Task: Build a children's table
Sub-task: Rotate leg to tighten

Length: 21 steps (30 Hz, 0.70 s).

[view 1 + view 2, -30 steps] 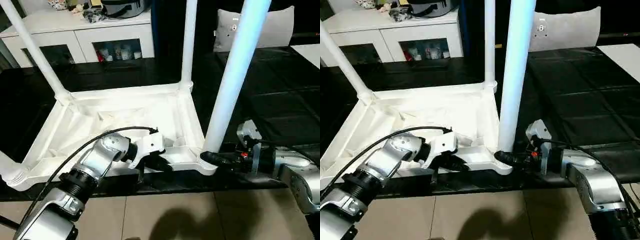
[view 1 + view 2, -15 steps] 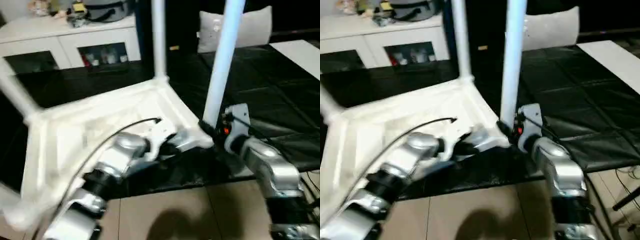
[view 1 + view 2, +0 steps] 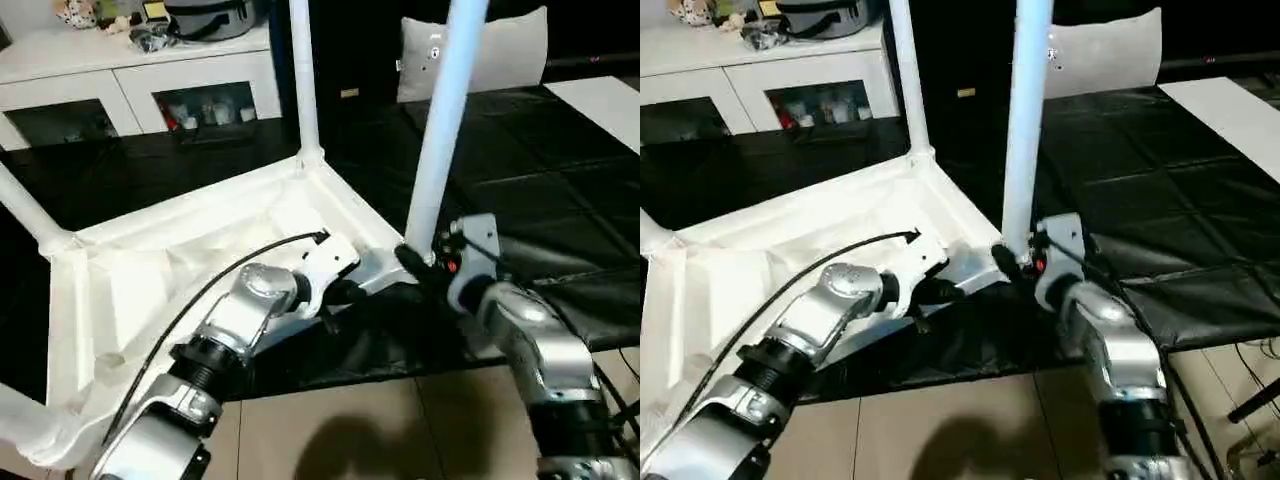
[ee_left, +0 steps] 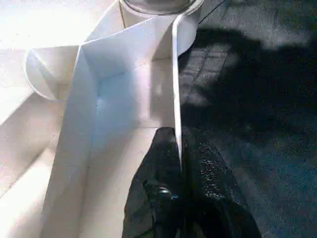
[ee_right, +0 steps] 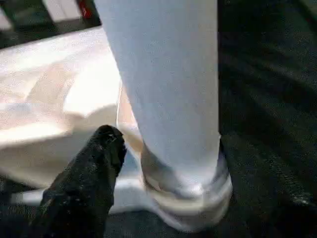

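Table point(image 3: 200, 250): upside down, frame centre, legs up, on black floor mat point(image 3: 560, 170).
L gripper point(image 4: 179, 163): jaws clamped on rim wall.
R gripper point(image 3: 415, 265): jaws apart beside near leg point(image 3: 440, 120).
Handling: judged light, stiff, slippery plastic; best gripped at rim or leg base.

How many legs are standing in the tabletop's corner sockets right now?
3 clearly: near leg beside the right gripper, far-corner leg, left leg. The fourth corner lies at the frame's edge, possibly hidden.

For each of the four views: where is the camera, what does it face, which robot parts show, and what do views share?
Left and right eye: head, looking down at the upturned table; both forearms show.
Left wrist: along the left gripper, shut on the table's rim.
Right wrist: along a finger toward the near leg.
Shared: that leg's corner socket.
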Motion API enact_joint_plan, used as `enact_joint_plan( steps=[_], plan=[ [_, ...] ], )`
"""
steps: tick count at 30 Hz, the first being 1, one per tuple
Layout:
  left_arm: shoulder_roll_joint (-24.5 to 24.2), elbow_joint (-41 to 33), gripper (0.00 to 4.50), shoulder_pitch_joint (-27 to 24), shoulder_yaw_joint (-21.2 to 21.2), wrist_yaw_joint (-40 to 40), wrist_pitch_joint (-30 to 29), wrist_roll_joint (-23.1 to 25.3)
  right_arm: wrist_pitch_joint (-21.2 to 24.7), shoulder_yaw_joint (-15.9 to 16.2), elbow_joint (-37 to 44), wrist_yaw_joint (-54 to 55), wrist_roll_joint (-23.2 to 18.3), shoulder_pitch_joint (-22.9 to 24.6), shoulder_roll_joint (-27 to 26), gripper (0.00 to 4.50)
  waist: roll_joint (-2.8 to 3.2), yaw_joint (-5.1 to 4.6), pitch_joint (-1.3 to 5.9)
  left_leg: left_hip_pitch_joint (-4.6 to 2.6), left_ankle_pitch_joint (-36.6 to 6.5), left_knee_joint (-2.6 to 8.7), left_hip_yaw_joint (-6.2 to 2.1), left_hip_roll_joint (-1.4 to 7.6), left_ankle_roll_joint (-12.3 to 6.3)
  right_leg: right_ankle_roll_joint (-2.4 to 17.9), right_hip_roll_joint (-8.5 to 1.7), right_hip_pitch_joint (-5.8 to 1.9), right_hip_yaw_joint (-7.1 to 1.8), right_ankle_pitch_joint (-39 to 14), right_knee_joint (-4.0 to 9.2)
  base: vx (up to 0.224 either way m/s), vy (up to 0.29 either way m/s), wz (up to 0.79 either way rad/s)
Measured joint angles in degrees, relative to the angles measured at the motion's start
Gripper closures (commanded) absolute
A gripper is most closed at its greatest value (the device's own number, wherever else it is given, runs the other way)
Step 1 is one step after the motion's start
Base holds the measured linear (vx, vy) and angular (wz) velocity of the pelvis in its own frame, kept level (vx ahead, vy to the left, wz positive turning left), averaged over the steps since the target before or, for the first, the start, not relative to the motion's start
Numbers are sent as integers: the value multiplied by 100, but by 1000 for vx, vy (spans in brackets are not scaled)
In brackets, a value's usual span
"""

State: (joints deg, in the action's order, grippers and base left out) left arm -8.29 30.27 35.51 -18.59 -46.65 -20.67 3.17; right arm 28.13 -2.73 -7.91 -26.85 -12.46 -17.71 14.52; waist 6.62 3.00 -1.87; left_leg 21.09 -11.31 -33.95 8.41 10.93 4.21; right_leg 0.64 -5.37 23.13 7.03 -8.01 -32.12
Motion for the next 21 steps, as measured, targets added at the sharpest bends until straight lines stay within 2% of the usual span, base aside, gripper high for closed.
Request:
enact_joint_plan(
  steps=[5, 8, 12, 17, 18, 20, 21],
  plan=[
    [-218, 42, 450, 0, -60, -275, 246, 25, 48, 83, 11, -627, -142, 162, 410, 31, 1, 19, -1, 2, 0, 1, 0, 0, 0, 0, 0, 2, 0, 0, 0, 0, 0, 0],
    [-404, 24, 450, -4, -149, -552, 385, 12, 67, 85, 82, -1161, -241, 246, 919, 5, 3, 60, -2, 5, 0, 1, 0, -1, -3, 0, -2, 3, -3, 0, 0, 0, 0, 0],
    [-627, 15, 450, -11, -210, -859, 523, -1, 64, 64, 199, -1671, -307, 283, 1351, 5, 3, 85, -2, 3, 0, 1, 6, 1, -4, 0, 0, 3, -2, 0, 0, 0, 0, 0],
    [-894, -90, 450, -78, -363, -1445, 797, -27, -4, 140, 229, -2167, -292, 418, 1666, 5, 0, 199, -3, 0, 1, 1, 12, 1, -5, 0, 0, 3, -5, 0, -2, 0, 0, 0],
    [-953, -126, 450, -87, -407, -1571, 849, -29, -35, 150, 229, -2266, -303, 418, 1696, 21, 0, 214, -3, 0, 1, 1, 13, 2, -5, 0, 0, 3, -5, 0, -2, 0, 0, 0],
    [-1043, -178, 450, -112, -478, -1796, 938, -53, -101, 156, 229, -2450, -364, 417, 1733, 21, 1, 261, -3, 0, 1, 0, 13, 2, -4, 0, -2, 1, -5, 0, -3, 0, 0, 0],
    [-1067, -193, 450, -112, -498, -1871, 964, -57, -111, 177, 230, -2542, -398, 419, 1748, 40, 1, 283, -3, 0, 1, 0, 15, 2, -4, 0, -2, 1, -6, 0, -4, 0, 0, 0]
  ],
)
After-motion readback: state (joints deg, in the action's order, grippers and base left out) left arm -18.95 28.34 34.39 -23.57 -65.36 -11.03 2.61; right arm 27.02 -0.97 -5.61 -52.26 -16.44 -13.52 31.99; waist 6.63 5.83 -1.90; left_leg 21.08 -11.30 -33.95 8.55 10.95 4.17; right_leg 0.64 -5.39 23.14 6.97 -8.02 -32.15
